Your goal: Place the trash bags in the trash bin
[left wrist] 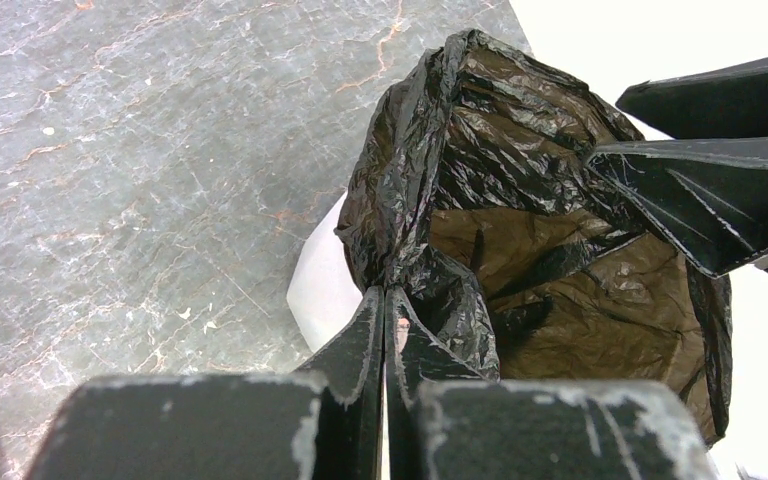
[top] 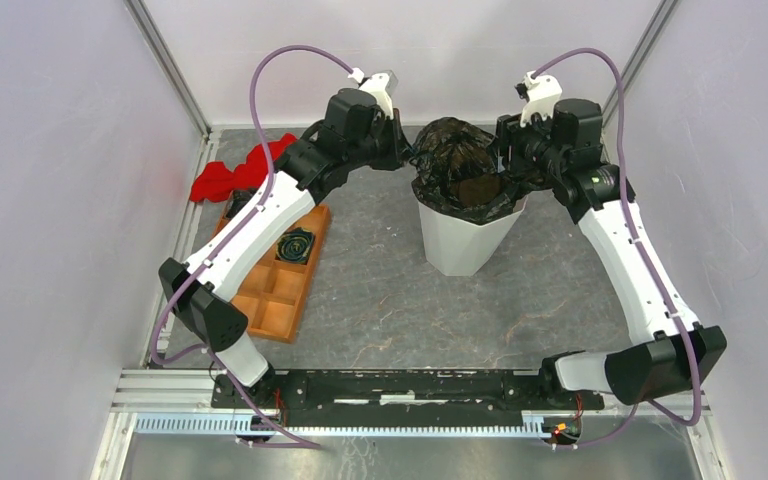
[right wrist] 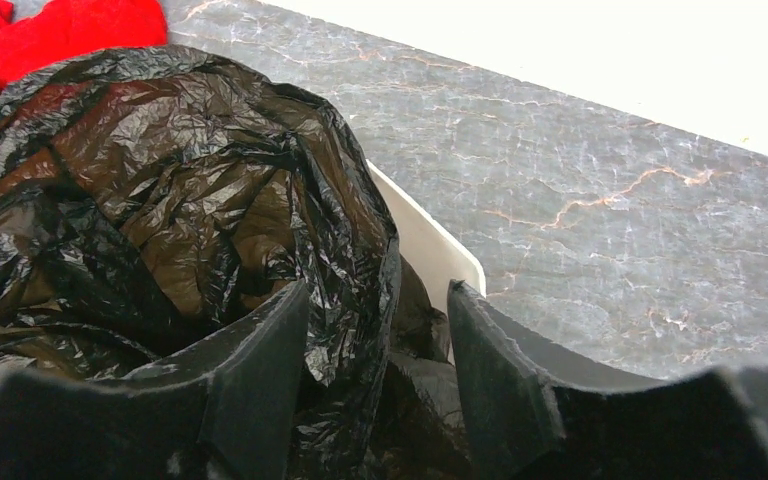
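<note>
The white faceted trash bin (top: 463,243) stands at the middle back of the table. A black trash bag (top: 457,160) sits in it with its mouth open and its edge bunched above the rim. My left gripper (top: 406,152) is at the bin's left rim, shut on a fold of the bag's edge (left wrist: 410,220); the jaws (left wrist: 385,300) are pressed together beside the white bin wall (left wrist: 318,285). My right gripper (top: 508,160) is at the right rim, open (right wrist: 380,300), with the bag's edge (right wrist: 350,250) between its fingers.
A red cloth (top: 228,177) lies at the back left and also shows in the right wrist view (right wrist: 70,30). An orange compartment tray (top: 278,290) holding a dark round object (top: 296,246) lies left of the bin, under the left arm. Enclosure walls stand on both sides.
</note>
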